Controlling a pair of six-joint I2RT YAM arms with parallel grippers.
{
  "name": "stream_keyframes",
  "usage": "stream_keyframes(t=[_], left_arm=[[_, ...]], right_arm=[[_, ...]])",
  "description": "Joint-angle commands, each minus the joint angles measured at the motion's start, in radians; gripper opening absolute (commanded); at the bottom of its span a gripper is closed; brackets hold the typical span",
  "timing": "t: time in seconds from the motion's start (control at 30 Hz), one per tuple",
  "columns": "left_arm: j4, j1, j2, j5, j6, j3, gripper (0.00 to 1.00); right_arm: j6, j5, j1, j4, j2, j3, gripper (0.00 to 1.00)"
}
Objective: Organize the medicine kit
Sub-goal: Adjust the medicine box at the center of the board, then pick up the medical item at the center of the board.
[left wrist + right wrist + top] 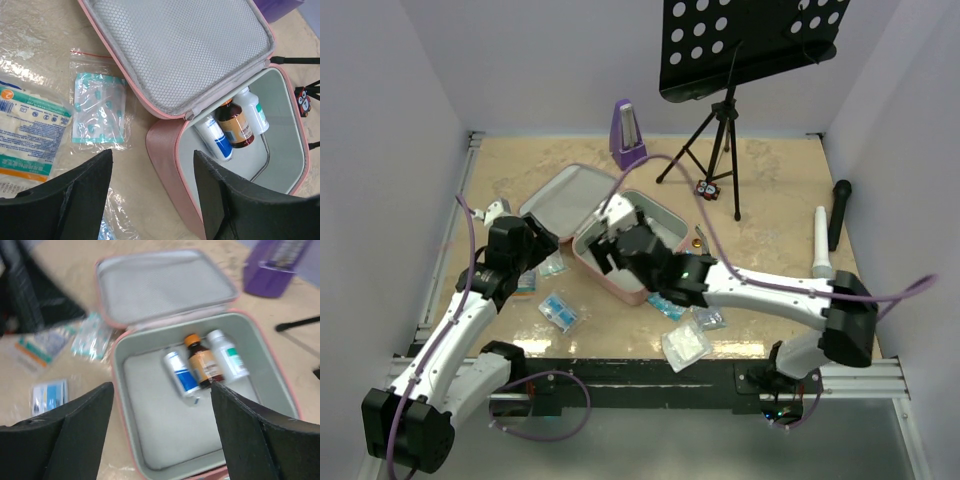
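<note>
The medicine kit (pixel 565 205), open in the middle of the table (pixel 775 185), looks light and soft-sided, likely best pinched at its pink rim; left gripper (pixel 152 167) and right gripper (pixel 161 390) both stand spread wide, holding nothing.

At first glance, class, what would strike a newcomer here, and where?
The open pink medicine kit sits mid-table, three bottles side by side inside. The left gripper and right gripper hang open by it. Packets lie scattered beside it, and a black music stand rises at the back.

purple metronome (pixel 627 133): upright, rear | music stand (pixel 760 45): beside it | black microphone (pixel 839 212): lying right
</note>
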State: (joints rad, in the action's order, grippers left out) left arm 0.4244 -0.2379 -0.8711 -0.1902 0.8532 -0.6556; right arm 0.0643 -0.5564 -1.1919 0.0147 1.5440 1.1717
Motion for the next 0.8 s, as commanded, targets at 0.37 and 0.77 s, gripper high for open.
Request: stream_keyframes(t=[0.37, 0.77], left_arm=[[-0.147, 0.003, -0.016, 0.089, 0.037, 0.065, 0.68], [-0.184, 0.003, -0.026, 0.141, 0.038, 0.105, 0.66]], right_arm=[[0.859, 0.177, 0.431, 0.001, -0.344, -0.448, 0.68], [1.108, 0.217, 0.555, -0.004, -0.495, -0.696, 0.69]])
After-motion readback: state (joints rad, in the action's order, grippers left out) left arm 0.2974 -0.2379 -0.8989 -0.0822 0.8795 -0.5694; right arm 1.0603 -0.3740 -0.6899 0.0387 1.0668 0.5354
